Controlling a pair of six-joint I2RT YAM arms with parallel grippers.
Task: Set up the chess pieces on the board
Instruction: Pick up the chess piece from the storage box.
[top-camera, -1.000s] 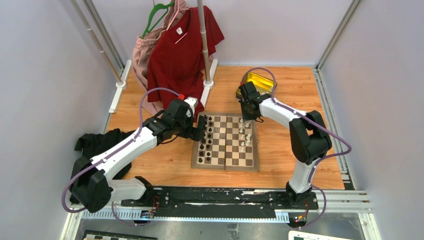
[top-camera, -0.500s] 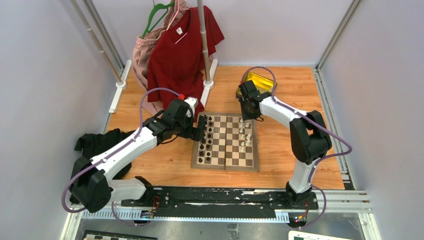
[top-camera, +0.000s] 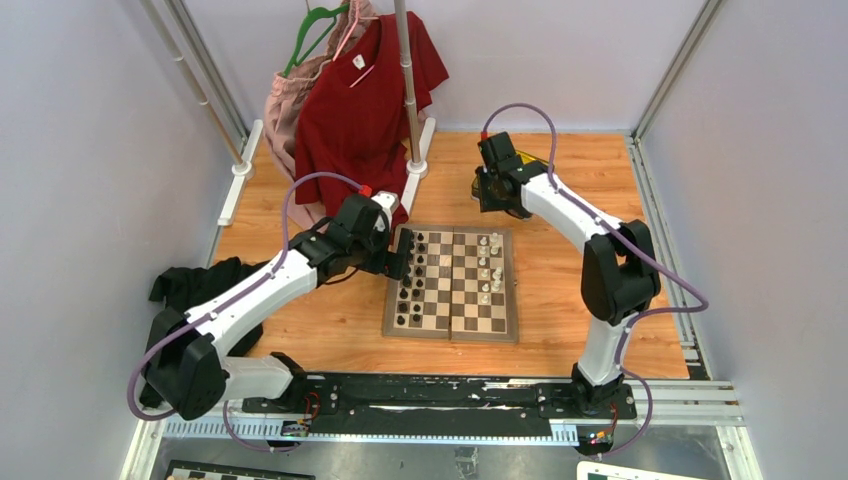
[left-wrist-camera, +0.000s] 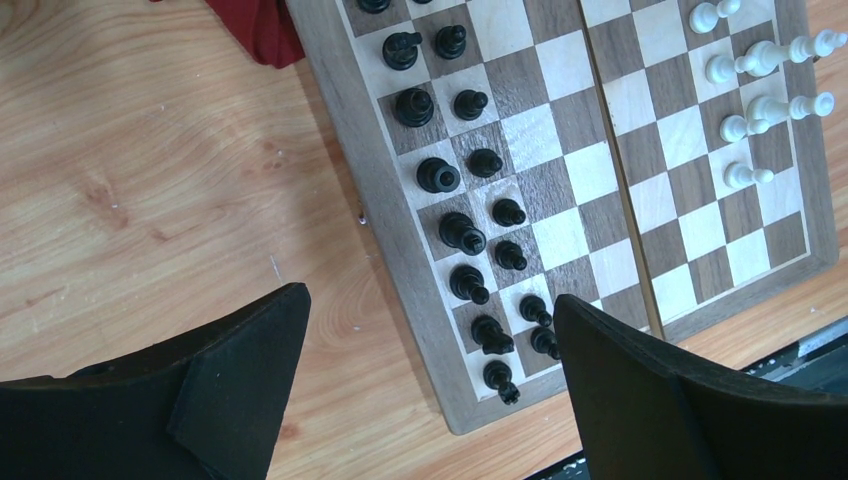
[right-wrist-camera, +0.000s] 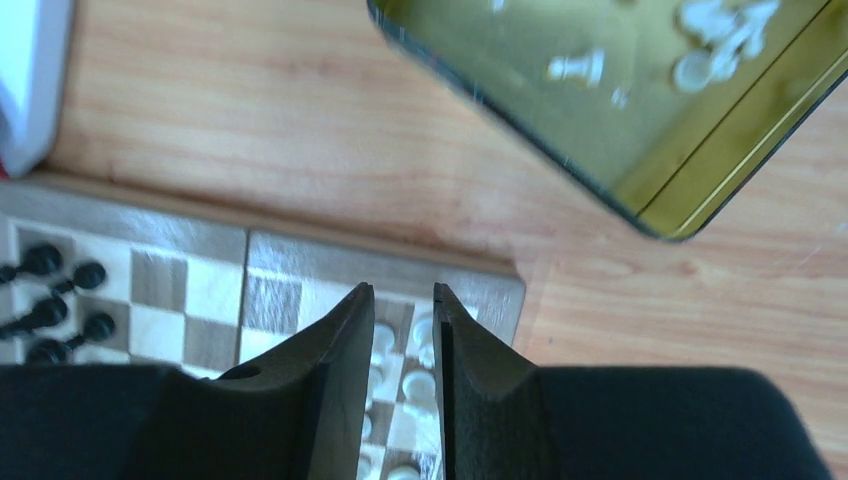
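I see black pieces (left-wrist-camera: 438, 176) ranked on the board (left-wrist-camera: 590, 170), white pieces (left-wrist-camera: 737, 127) only partly placed, more lying in the tin (right-wrist-camera: 690, 190); left gripper (left-wrist-camera: 428, 300) wide apart, right gripper (right-wrist-camera: 403, 292) narrowly apart, empty.

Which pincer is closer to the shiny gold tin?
Right. The right pincer hovers beside the gold tin, near the board's far corner; the left pincer is across the board, by the black pieces.
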